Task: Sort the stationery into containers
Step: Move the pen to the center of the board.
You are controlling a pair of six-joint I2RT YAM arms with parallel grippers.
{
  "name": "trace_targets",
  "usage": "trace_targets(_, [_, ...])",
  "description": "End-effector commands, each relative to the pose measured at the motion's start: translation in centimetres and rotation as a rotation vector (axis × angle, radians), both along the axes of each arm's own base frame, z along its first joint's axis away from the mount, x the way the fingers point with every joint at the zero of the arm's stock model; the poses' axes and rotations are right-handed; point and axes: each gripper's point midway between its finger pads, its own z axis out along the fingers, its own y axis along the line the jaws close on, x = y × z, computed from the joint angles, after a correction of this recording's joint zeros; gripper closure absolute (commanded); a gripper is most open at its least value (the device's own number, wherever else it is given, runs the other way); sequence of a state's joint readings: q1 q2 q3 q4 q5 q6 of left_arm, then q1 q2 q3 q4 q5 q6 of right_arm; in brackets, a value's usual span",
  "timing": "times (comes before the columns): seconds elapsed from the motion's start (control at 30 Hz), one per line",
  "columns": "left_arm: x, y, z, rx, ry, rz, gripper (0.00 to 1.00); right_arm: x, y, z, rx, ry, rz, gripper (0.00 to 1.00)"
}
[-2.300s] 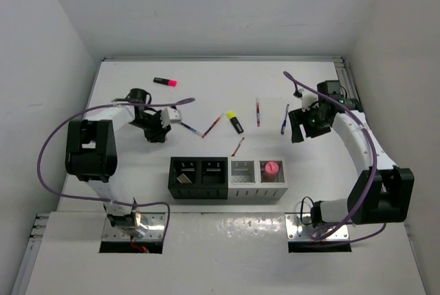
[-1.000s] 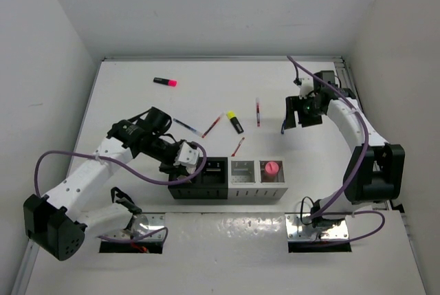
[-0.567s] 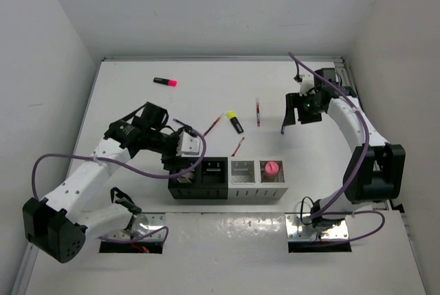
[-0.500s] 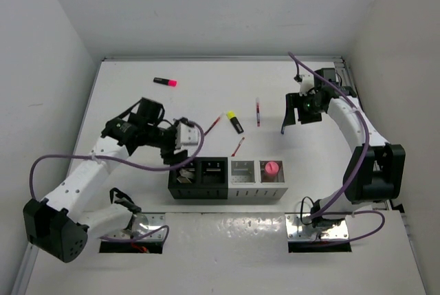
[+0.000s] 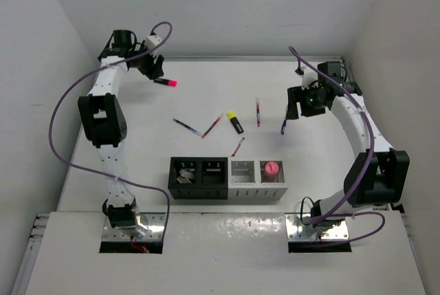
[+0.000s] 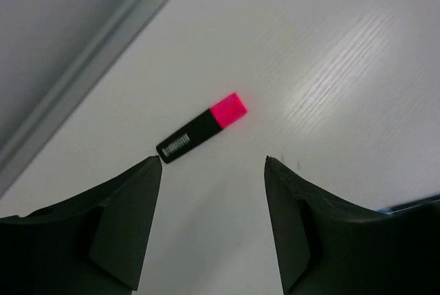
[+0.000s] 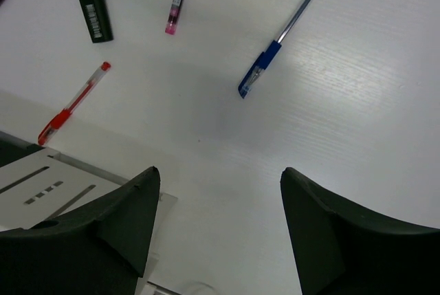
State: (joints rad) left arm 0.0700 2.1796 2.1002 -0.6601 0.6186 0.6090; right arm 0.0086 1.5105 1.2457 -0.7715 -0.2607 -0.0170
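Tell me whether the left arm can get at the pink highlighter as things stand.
Probably yes. The left gripper hangs open over the pink highlighter, which lies alone on the table near the back edge. Nothing sits between the gripper and the highlighter.

Bright, even light; streaky sheen on table (image 6: 344, 75); frames sharp.

My left gripper (image 6: 213, 160) is hanging just by a highlighter (image 6: 202, 127) lying at the table's (image 5: 309, 164) far left, my right gripper (image 7: 220, 172) by a pen (image 7: 283, 28) at the right. More pens (image 5: 212, 125) and a second highlighter (image 5: 236, 122) are lying between them, behind the bins (image 5: 199, 192).
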Motion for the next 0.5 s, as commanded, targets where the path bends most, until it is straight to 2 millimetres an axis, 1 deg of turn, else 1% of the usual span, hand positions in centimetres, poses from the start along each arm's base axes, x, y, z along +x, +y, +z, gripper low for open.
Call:
trace_targets(0.0, [2.0, 1.7, -2.8, 0.059, -0.051, -0.050, 0.33, 1.4, -0.5, 2.0, -0.032, -0.070, 0.015, 0.30])
trace_targets(0.03, [2.2, 2.4, -3.7, 0.042, -0.067, -0.072, 0.33, 1.3, -0.6, 1.9, -0.039, -0.062, 0.017, 0.30])
trace_targets(0.07, [3.5, 2.8, -4.2, 0.043, -0.117, -0.080, 0.34, 1.2, -0.6, 1.9, -0.043, -0.061, 0.018, 0.30])
trace_targets(0.1, [4.2, 3.3, -4.0, 0.036, -0.146, -0.088, 0.34, 1.0, -0.7, 1.6, -0.048, -0.051, 0.022, 0.30])
trace_targets(0.13, [4.7, 3.4, -3.7, 0.024, -0.171, -0.108, 0.33, 0.8, -0.9, 1.4, -0.056, -0.041, 0.021, 0.29])
trace_targets(0.17, [5.4, 3.6, -5.2, 0.020, -0.161, -0.107, 0.32, 0.6, -1.0, 1.3, -0.067, -0.039, 0.027, 0.29])
trace_targets(0.2, [6.1, 3.8, -4.6, 0.022, -0.187, -0.106, 0.31, 0.6, -1.2, 1.1, -0.077, -0.038, 0.026, 0.29])
trace_targets(0.23, [6.5, 3.7, -4.6, 0.013, -0.204, -0.117, 0.30, 0.3, -1.5, 0.6, -0.091, -0.029, 0.024, 0.29])
trace_targets(0.27, [6.5, 3.7, -5.5, 0.009, -0.202, -0.129, 0.29, 0.2, -1.6, 0.4, -0.098, -0.024, 0.032, 0.29])
trace_targets(0.33, [6.7, 3.2, -5.5, 0.020, -0.239, -0.159, 0.27, 0.0, -1.8, 0.0, -0.113, -0.016, 0.033, 0.29])
trace_targets(0.37, [6.6, 3.1, -6.0, 0.020, -0.237, -0.166, 0.26, 0.0, -1.9, -0.2, -0.116, -0.013, 0.030, 0.29])
trace_targets(0.4, [6.6, 2.4, -6.1, 0.023, -0.253, -0.196, 0.25, 0.0, -2.0, -0.3, -0.120, -0.009, 0.033, 0.29])
trace_targets(0.47, [6.4, 1.7, -6.6, 0.019, -0.250, -0.220, 0.24, 0.0, -2.0, -0.5, -0.124, -0.004, 0.033, 0.29])
